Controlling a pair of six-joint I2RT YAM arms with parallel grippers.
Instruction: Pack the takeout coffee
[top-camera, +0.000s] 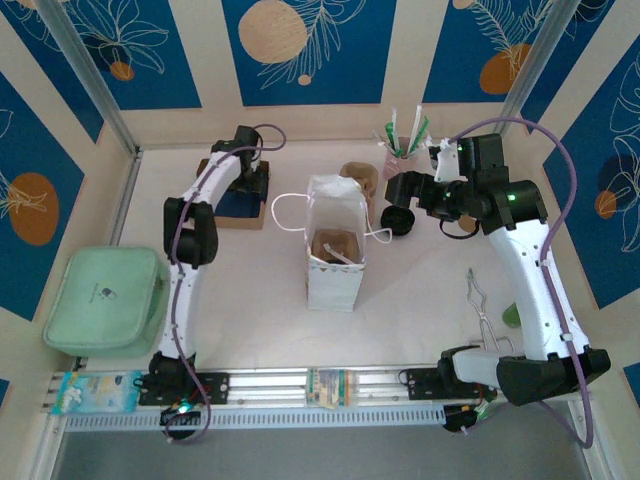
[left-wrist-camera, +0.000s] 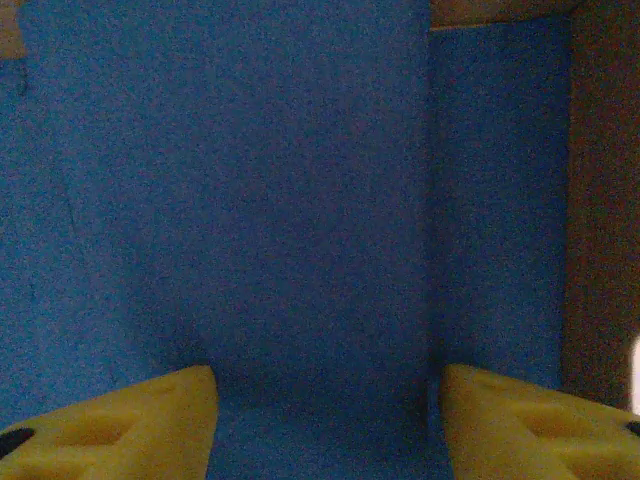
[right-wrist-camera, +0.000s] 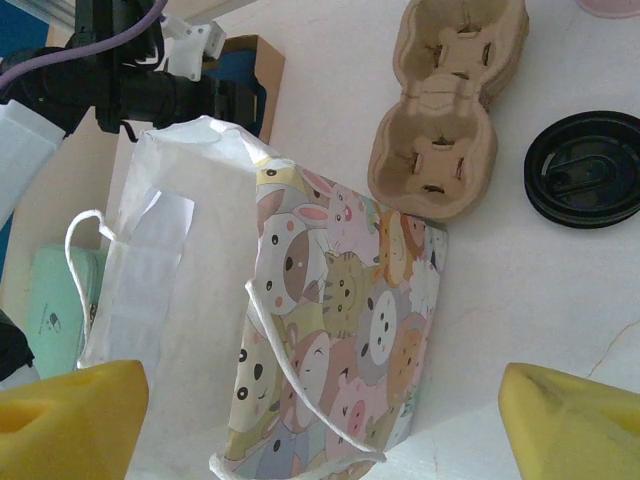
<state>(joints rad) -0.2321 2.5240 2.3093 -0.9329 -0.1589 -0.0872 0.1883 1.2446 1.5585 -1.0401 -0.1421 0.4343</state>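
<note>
Open white paper bag (top-camera: 335, 270) at frame centre; where the takeout coffee stands I cannot tell.
The bag stands upright, mouth up, holding something tan (top-camera: 330, 245) I cannot identify. The right gripper (right-wrist-camera: 320, 425), jaws wide and empty, sits just right of the bag. It is nearer than the left gripper (left-wrist-camera: 325, 420), parted and empty over a blue surface (left-wrist-camera: 280, 200) at upper left.

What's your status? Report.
Left fingers open at blue box; right fingers open near white bag. Something brown inside bag; coffee unconfirmed. Bag mouth unobstructed.
</note>
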